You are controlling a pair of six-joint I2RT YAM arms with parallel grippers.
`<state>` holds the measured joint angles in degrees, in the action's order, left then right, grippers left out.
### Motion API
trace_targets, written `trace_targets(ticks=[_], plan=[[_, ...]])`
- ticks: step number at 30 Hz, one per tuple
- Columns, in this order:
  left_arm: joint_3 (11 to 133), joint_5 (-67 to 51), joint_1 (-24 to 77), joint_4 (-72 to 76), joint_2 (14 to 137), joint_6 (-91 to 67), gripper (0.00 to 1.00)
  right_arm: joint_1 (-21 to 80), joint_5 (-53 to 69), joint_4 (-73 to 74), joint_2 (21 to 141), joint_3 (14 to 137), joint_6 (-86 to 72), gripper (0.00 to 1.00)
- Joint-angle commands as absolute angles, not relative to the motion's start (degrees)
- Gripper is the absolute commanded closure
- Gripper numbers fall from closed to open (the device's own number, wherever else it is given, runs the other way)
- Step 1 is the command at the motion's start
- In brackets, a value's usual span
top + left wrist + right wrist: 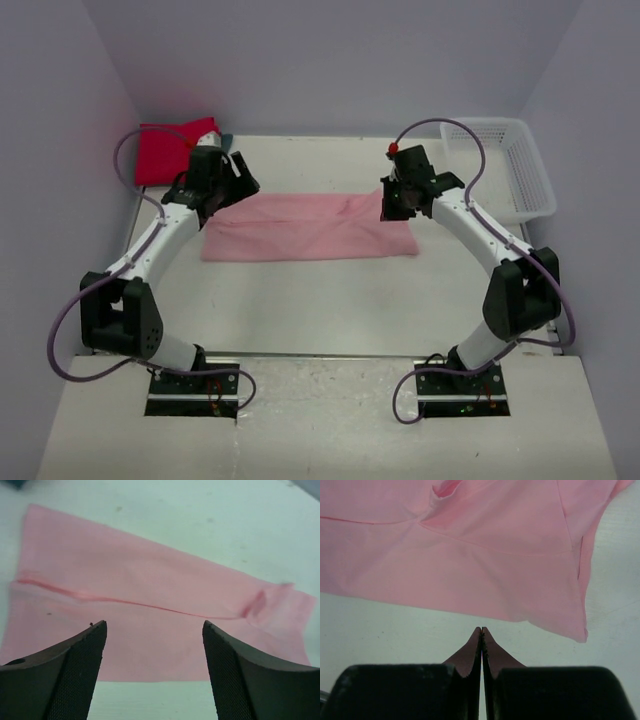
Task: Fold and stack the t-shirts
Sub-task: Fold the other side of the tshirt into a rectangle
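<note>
The pale pink t-shirt [300,230] lies flat on the table, folded into a long band; a fold seam runs across it in the left wrist view [150,580]. My left gripper [215,200] hovers over its left end, jaws wide open and empty [155,625]. My right gripper [395,205] hovers by its near edge, towards the right end, shut with nothing between the fingers [481,628]; the shirt [470,545] lies just beyond the tips. The crimson-red folded shirt [170,150] sits at the back left. A sliver of the dark teal shirt [228,140] shows beside it.
A white mesh basket [505,165] stands at the back right. Grey walls close the table on the left, back and right. Bare table [320,300] lies between the pink shirt and the arm bases.
</note>
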<state>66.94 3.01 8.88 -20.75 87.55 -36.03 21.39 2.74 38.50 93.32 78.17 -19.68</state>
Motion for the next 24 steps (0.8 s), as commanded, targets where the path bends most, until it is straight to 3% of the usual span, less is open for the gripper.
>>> trace_targets(ticks=[1,3,4,5,6,7,10,16,24], plan=[[68.02,-5.67,13.69,-16.27,82.88,-32.61,0.23,21.8,3.17,36.65,89.13,77.17,-20.47,1.0],[70.57,-10.61,14.93,-16.08,84.8,-30.86,0.42,21.97,2.03,36.04,86.77,75.59,-21.61,1.0],[71.88,-12.55,15.46,-16.52,88.03,-30.24,0.56,22.06,1.59,35.6,85.97,74.98,-21.88,1.0],[74.77,-15.0,15.9,-17.22,89.98,-29.8,0.83,21.97,0.1,34.9,85.35,74.19,-22.06,1.0],[76.01,-15.99,16.95,-18.36,92.0,-29.19,0.96,22.06,-1.22,35.41,85.34,74.35,-22.15,1.0],[77.07,-17.82,17.48,-18.28,95.5,-29.18,1.0,21.97,-2.54,37.42,85.95,74.88,-22.06,1.0],[79.71,-20.99,19.42,-16.44,101.66,-30.14,1.0,21.27,-7.12,39.55,89.29,77.17,-22.32,1.0],[85.77,-24.6,25.13,-14.76,111.34,-31.46,1.0,19.16,-1.23,40.7,100.43,80.33,-23.73,1.0],[86.84,-24.78,27.16,-14.41,113.21,-31.82,1.0,19.16,4.31,40.69,110.73,84.98,-27.24,1.0]])
